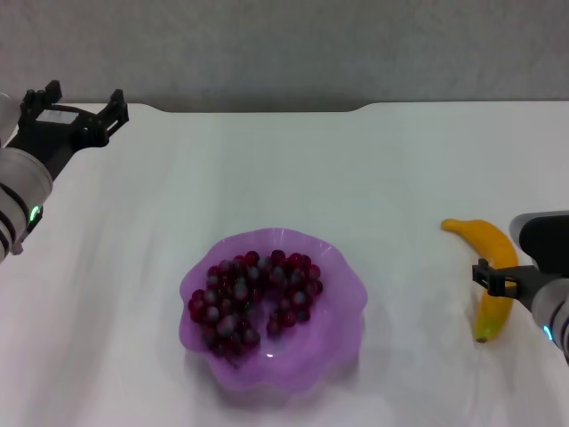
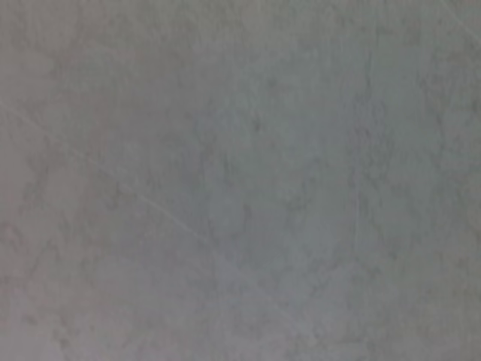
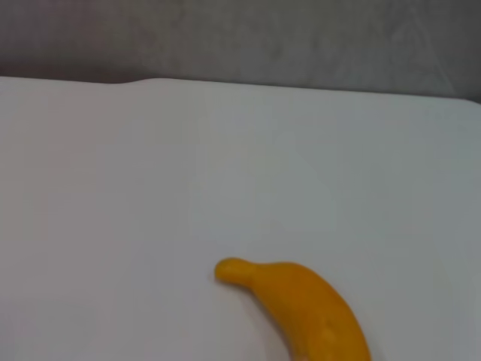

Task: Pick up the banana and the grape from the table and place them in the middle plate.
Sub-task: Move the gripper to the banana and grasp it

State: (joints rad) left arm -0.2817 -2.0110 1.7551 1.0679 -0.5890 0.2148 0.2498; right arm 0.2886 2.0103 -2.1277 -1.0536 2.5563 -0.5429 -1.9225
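Observation:
The grape (image 1: 253, 298) bunch, dark red-purple, lies inside the lilac scalloped middle plate (image 1: 342, 331) at the centre front of the white table (image 1: 293, 169). The yellow-orange banana (image 1: 492, 253) lies on the table to the right of the plate, and its far end shows in the right wrist view as the banana (image 3: 301, 308). My right gripper (image 1: 498, 277) hangs right over the banana's middle at the right edge. My left gripper (image 1: 83, 96) is held up open and holding nothing at the far left, away from the plate.
The table's notched far edge (image 1: 258, 108) meets a grey wall (image 1: 284, 44), and that wall fills the left wrist view. Bare tabletop (image 3: 150, 188) stretches around the banana.

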